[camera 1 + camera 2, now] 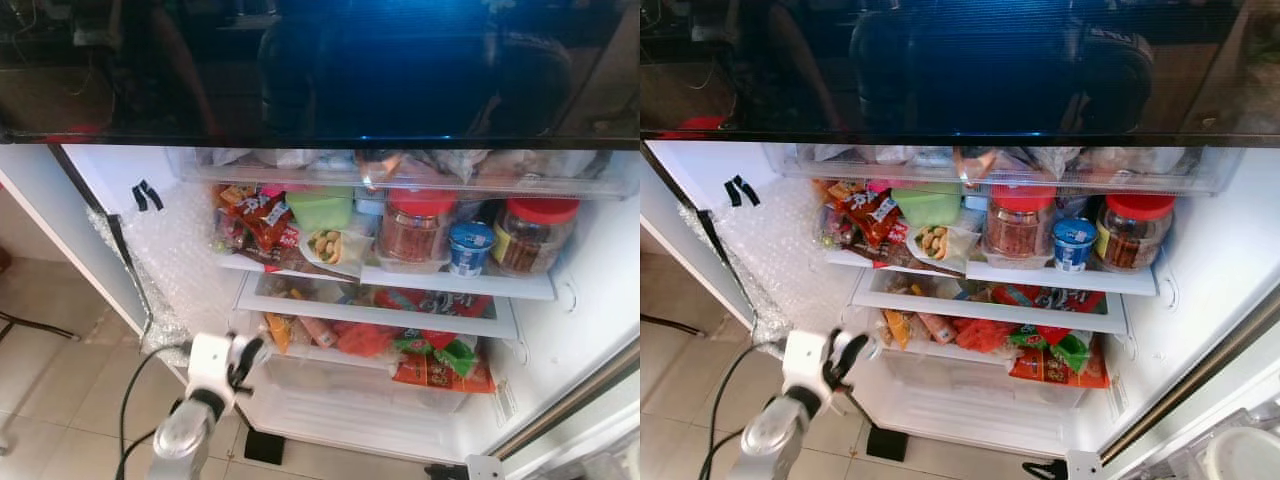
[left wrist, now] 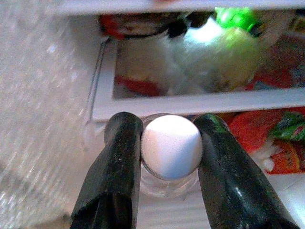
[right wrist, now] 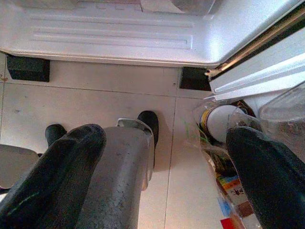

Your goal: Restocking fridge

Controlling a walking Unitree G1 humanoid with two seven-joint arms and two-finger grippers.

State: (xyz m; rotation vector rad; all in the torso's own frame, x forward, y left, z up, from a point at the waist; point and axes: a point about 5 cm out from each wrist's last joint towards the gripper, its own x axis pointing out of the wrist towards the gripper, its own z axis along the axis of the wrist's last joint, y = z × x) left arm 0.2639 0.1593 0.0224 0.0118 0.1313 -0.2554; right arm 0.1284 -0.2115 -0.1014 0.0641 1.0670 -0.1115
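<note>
Here, left claw [image 2: 169, 143] around white-capped jar [image 2: 170, 145] before open fridge [image 1: 590, 290].

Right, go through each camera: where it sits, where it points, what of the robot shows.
Left eye, head: down into the open fridge; left gripper low left.
Right eye, head: same shelves, same red-lidded jar.
Left wrist: along its fingers, shut on a white-capped clear bottle, at the shelves.
Right wrist: down at floor tiles; open fingers, robot's leg.

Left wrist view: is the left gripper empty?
No. The left gripper has its two black fingers closed on a clear jar with a white lid, in front of the fridge shelf.
</note>
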